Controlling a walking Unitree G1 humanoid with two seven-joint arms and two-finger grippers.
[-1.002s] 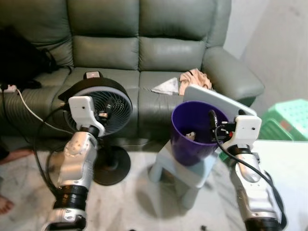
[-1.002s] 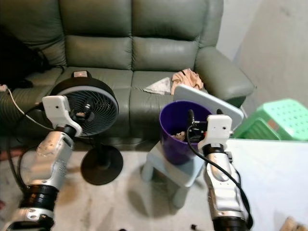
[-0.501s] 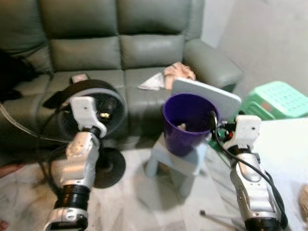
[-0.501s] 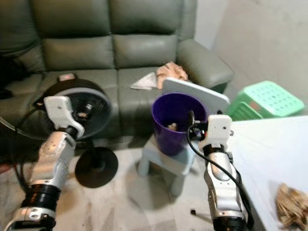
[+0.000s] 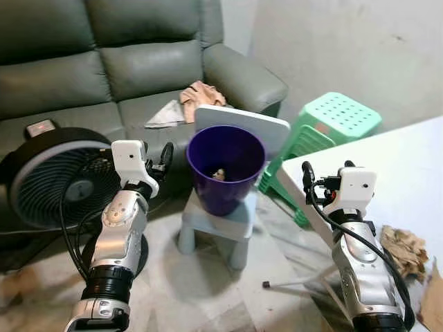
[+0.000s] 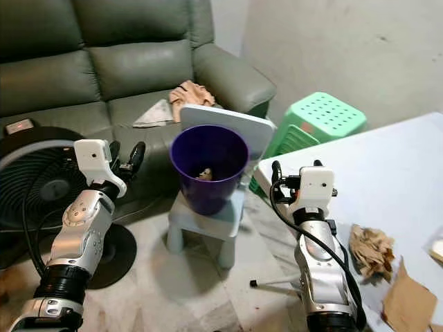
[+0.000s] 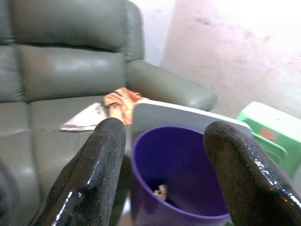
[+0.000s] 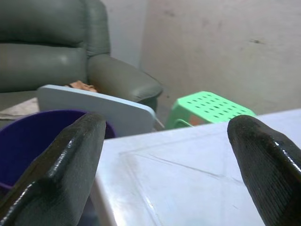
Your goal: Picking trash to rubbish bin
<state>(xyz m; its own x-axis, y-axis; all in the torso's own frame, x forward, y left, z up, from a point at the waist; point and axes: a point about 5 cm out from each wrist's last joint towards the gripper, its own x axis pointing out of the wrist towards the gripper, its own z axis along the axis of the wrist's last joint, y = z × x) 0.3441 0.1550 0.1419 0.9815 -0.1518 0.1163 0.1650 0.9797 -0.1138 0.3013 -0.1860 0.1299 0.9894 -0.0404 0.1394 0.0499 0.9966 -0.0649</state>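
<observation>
purple rubbish bin [image 5: 225, 167] stands upright on a small pale blue stool [image 5: 216, 225] on the floor, in front of the green sofa [image 5: 124, 66]. a small pale scrap of trash [image 5: 218, 173] lies at the bottom of the bin. a grey-white board [image 5: 250, 125] leans behind the bin's rim.

crumpled brown paper [image 6: 370, 249] lies on the white table [image 6: 387, 176] at the robot's right, near the table's edge; a flat brown piece [image 6: 410, 302] lies just beside it, closer to the robot.

left gripper [image 5: 158, 158] is raised just left of the bin, apart from it, fingers spread and empty; in the left wrist view its fingertips [image 7: 101, 162] frame the bin. right gripper [image 5: 324, 174] is raised over the table's left edge, between bin and crumpled paper, fingers spread wide and empty, touching nothing.

black fan [image 5: 48, 180] stands on the floor left of the left arm. green plastic stools [image 5: 325, 124] are stacked by the wall, right of the bin. orange cloth [image 5: 199, 93] and a folded grey paper [image 5: 163, 115] lie on the sofa seat.
</observation>
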